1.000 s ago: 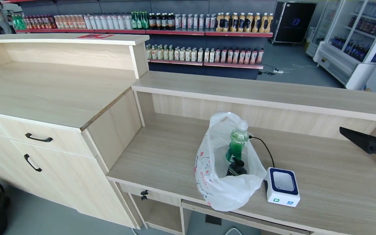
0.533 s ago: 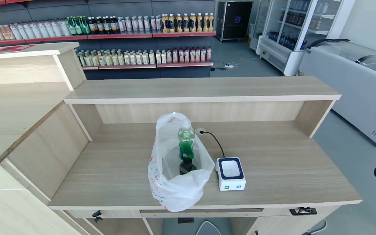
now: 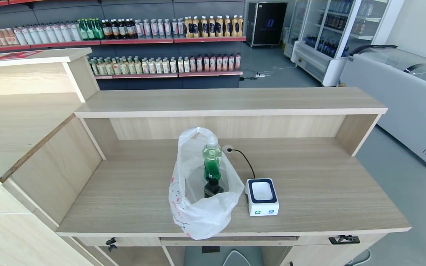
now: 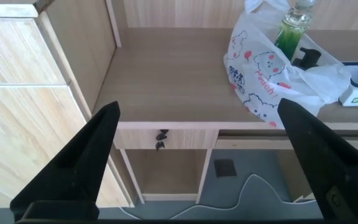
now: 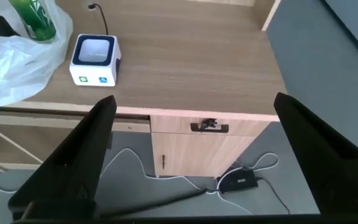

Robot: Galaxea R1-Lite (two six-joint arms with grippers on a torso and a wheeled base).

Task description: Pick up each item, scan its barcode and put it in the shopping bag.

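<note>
While drink shelves (image 3: 124, 29) line the upper left of the head frame and a freezer (image 3: 401, 92) the right, the wooden surface (image 3: 309, 184) carries the shopping bag (image 3: 198, 214) at centre, with the scanner (image 3: 261, 196) just beside it on the right. A green bottle (image 3: 212, 162) stands upright inside the bag. My left tool (image 4: 197, 162) and right tool (image 5: 194, 162) hang released, spread wide, off the surface's front edge, apart from the bag. Since a second ago the camera swung; bag and scanner sit unchanged.

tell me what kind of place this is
Most likely a small convenience store's checkout: shelves of bottled drinks along the back wall, glass-door fridges beside them, and a barcode scanner next to a shopping bag on the wooden counter.
</note>
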